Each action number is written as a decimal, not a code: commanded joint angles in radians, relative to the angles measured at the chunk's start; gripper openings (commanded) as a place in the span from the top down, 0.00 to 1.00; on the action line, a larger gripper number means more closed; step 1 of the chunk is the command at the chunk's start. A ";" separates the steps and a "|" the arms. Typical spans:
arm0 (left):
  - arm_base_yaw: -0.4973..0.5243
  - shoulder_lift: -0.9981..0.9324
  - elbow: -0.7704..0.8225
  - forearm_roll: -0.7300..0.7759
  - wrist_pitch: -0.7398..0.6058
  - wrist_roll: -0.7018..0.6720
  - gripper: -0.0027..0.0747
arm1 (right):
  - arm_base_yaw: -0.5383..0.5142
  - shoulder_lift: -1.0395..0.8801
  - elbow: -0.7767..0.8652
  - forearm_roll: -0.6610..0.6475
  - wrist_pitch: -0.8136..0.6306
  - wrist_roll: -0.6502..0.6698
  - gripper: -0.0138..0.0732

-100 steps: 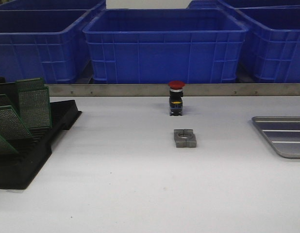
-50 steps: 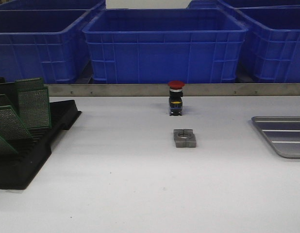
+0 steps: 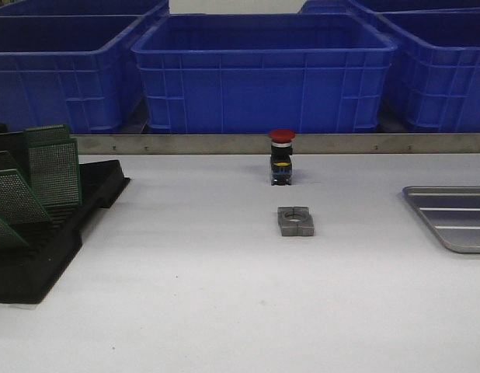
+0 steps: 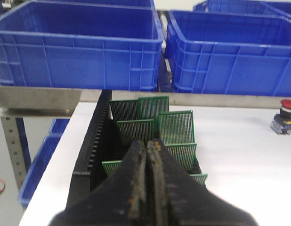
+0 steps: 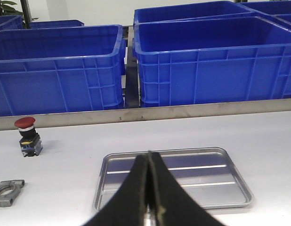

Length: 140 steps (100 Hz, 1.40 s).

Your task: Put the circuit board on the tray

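Standing circuit boards (image 4: 176, 127) in black rack (image 3: 61, 233), tray (image 5: 173, 181) bare

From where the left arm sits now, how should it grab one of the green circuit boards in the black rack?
Judging by their pose, take a circuit board by its free top edge, coming from above. The boards stand on edge in the black rack, lower edges in its slots. The left hand is shut and would need to open first.

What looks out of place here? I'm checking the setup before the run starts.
Nothing stands out. The circuit boards stand in the black rack, the tray lies flat and bare, and both grippers, left and right, are shut and hold nothing.
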 commanded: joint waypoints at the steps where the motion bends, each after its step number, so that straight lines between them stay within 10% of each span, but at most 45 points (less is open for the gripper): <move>1: 0.003 0.087 -0.100 0.000 0.024 -0.009 0.99 | 0.000 -0.022 -0.013 -0.013 -0.086 -0.004 0.97; 46: 0.003 0.558 -0.380 0.030 0.186 0.026 0.99 | 0.000 -0.022 -0.013 -0.013 -0.086 -0.004 0.97; 89: -0.070 0.880 -0.563 -0.116 0.333 1.093 0.65 | 0.000 -0.022 -0.013 -0.013 -0.086 -0.004 0.97; 123: -0.081 1.098 -0.626 -0.265 0.362 1.547 0.64 | 0.000 -0.022 -0.013 -0.013 -0.086 -0.004 0.97; 140: -0.081 1.168 -0.626 -0.294 0.347 1.563 0.64 | 0.000 -0.022 -0.013 -0.013 -0.086 -0.004 0.97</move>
